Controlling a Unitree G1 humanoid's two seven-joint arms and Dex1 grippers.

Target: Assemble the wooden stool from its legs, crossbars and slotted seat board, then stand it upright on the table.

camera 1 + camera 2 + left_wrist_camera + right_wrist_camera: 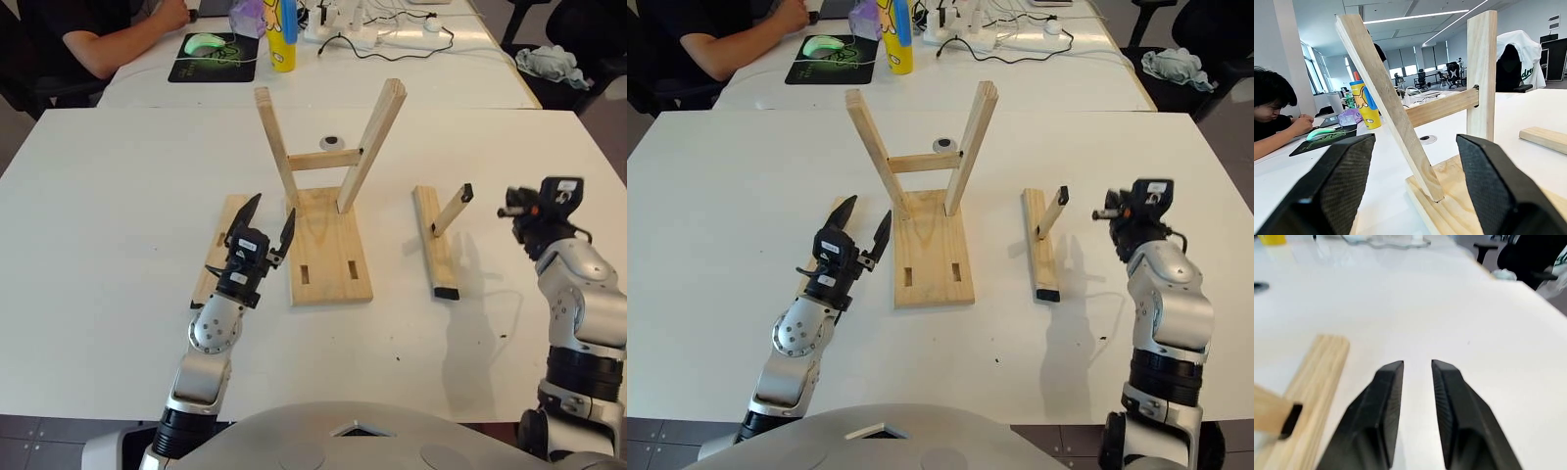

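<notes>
Pine-pale and stiff, the flat slotted seat board (331,257) lies on the white counter (118,196) just beside the left end effector (274,210), on its inner side. That end effector's black fingers are spread wide and hold nothing. A frame of two square wooden legs joined by a crossbar (326,160) stands in the board's far end, directly ahead of those fingers and leaning a little. The board's two empty slots (305,274) sit nearer.

The wood looks light, rigid and dry, so padded fingers should grip it well. The joints seem only pushed together, though, so lifting by the frame could pull it loose; the flat faces of a leg low down, near the board, look the safer hold.

A plain wooden plank (217,245) lies partly beneath the left end effector. The right end effector (1417,364) is nearly closed and empty, with a loose wooden leg carrying a short crossbar stub (438,259) just to its inner side.

The leaning frame is the main obstacle to any reach across. A small black round disc (333,142) lies beyond it, and a yellow bottle (282,39) stands well apart.
</notes>
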